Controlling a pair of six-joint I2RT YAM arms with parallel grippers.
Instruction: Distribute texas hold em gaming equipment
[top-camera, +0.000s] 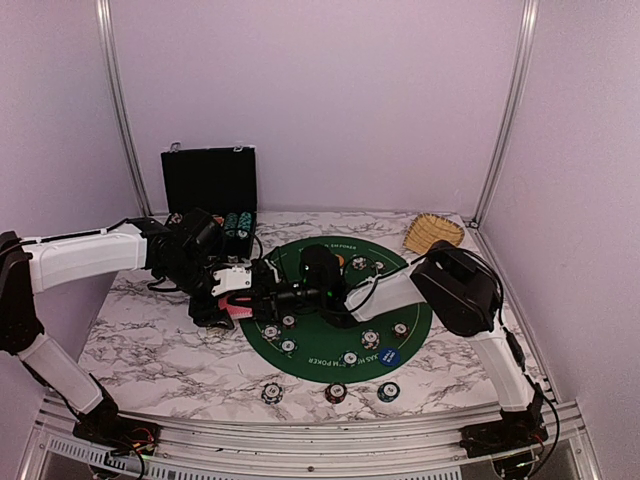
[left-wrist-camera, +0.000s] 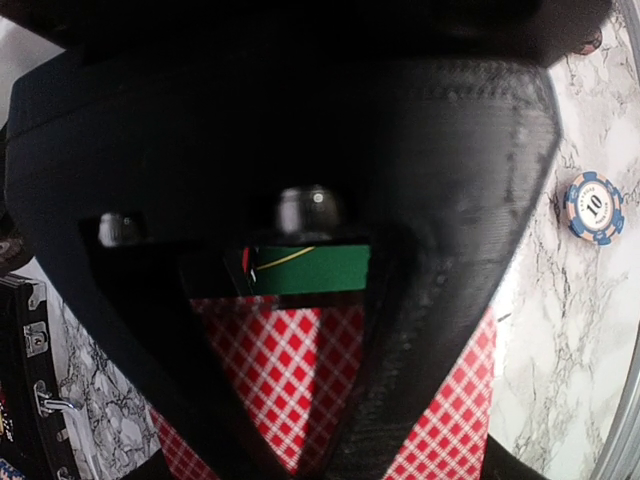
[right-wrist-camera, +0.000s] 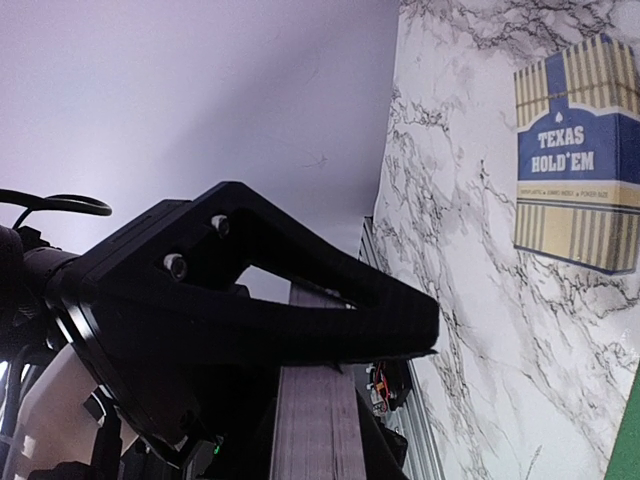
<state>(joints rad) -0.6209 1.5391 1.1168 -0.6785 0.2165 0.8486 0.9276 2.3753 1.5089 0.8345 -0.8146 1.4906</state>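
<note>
A deck of red-checked playing cards (left-wrist-camera: 290, 380) is held between both grippers at the green mat's left edge (top-camera: 242, 306). My left gripper (top-camera: 230, 292) is closing on the deck's sides (left-wrist-camera: 320, 465). My right gripper (top-camera: 264, 296) reaches in from the right. One of its black fingers (right-wrist-camera: 330, 320) lies across the deck, whose grey edge (right-wrist-camera: 318, 420) shows under it. That finger (left-wrist-camera: 440, 250) fills the left wrist view. Striped chips (top-camera: 370, 337) and a blue button (top-camera: 389, 355) lie on the mat. Three chips (top-camera: 336, 392) sit in a row in front.
The round green poker mat (top-camera: 330, 245) lies mid-table. The open black chip case (top-camera: 210, 185) stands at the back left, the wicker basket (top-camera: 432, 233) at the back right. A blue Texas Hold'em card box (right-wrist-camera: 578, 155) lies on the marble. A blue "10" chip (left-wrist-camera: 592, 208) lies nearby.
</note>
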